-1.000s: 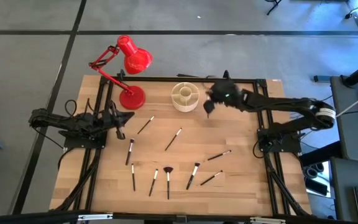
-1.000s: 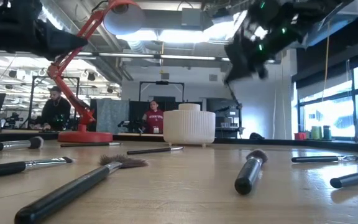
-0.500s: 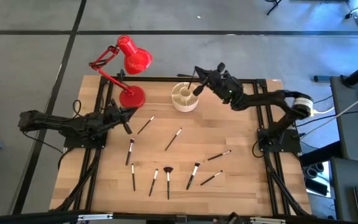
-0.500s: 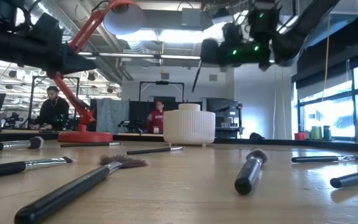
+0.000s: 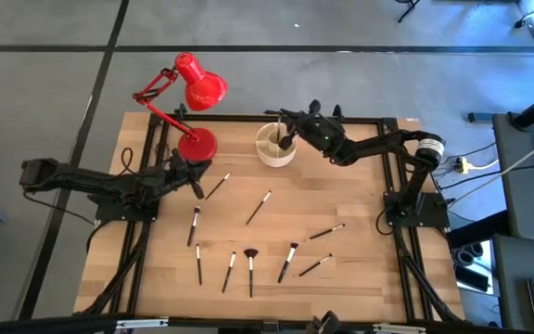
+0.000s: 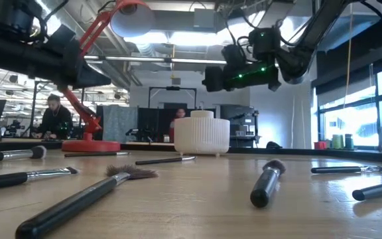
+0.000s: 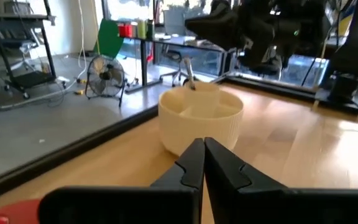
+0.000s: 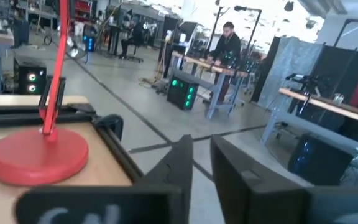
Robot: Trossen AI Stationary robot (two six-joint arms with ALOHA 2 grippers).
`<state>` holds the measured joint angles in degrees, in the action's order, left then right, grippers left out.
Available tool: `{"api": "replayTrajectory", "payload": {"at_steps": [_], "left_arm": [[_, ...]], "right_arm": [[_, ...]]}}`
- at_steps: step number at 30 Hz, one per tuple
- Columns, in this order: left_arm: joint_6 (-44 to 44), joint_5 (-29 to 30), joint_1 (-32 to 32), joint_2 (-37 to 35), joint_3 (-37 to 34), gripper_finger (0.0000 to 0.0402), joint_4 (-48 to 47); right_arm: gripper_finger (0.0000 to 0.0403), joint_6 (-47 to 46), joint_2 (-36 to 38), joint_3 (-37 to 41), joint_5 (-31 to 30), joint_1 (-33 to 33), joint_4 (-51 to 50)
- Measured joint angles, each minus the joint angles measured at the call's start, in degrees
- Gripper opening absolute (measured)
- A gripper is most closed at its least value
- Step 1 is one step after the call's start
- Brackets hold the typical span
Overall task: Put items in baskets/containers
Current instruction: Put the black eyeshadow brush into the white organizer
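a: what's around the table?
b: grey floor (image 5: 44, 83) crossed by dark lines, a standing fan (image 7: 106, 83), tall windows (image 6: 355, 123) on one side.
a: anyone there?
b: a person (image 8: 225, 43) bent over a workbench (image 8: 213, 65); ceiling lights (image 6: 171, 36) are bright.

A bright red desk lamp (image 5: 191, 102) is standing at the far left of a pale, light-brown wood-grain table (image 5: 360, 278) edged with a black frame. To the lamp's right, a cream organiser (image 5: 274, 144) is showing fine vertical ribbing in the low view. Scattered across the near half, the makeup brushes (image 5: 250, 272) are showing black handles, some with silver ferrules and dark brown tufts. Both arms are looking black, and green lights are glowing on the right one. The floor around the table is looking grey with dark lines.
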<state>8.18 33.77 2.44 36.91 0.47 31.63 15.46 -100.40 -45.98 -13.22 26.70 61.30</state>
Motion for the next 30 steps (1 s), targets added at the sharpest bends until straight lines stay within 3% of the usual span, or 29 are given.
{"api": "replayTrajectory", "payload": {"at_steps": [8, 14, 20, 26, 30], "left_arm": [[2.0, 1.0, 0.0, 7.8, 1.9, 0.0006, 0.7], [5.4, 1.0, 0.4, 16.3, 6.6, 0.0017, -2.4], [9.2, -1.8, 6.1, 28.3, 16.4, 0.0052, -13.6], [13.2, -10.3, 11.8, 41.9, 28.4, 0.0076, -21.5], [15.6, -12.9, 12.7, 49.7, 37.2, 0.0076, -35.2]], "right_arm": [[0.0129, -7.2, 2.0, 0.0, 0.9, -0.4, -10.2], [0.013, -12.9, 13.6, 0.3, 0.9, -2.8, -28.0], [0.0118, -19.9, 23.9, 0.3, 0.8, -5.0, -49.9], [0.0112, -23.7, 26.5, 0.4, 0.2, -7.0, -63.9], [0.0112, -23.9, 26.5, 3.4, -8.0, -9.5, -64.9]]}}
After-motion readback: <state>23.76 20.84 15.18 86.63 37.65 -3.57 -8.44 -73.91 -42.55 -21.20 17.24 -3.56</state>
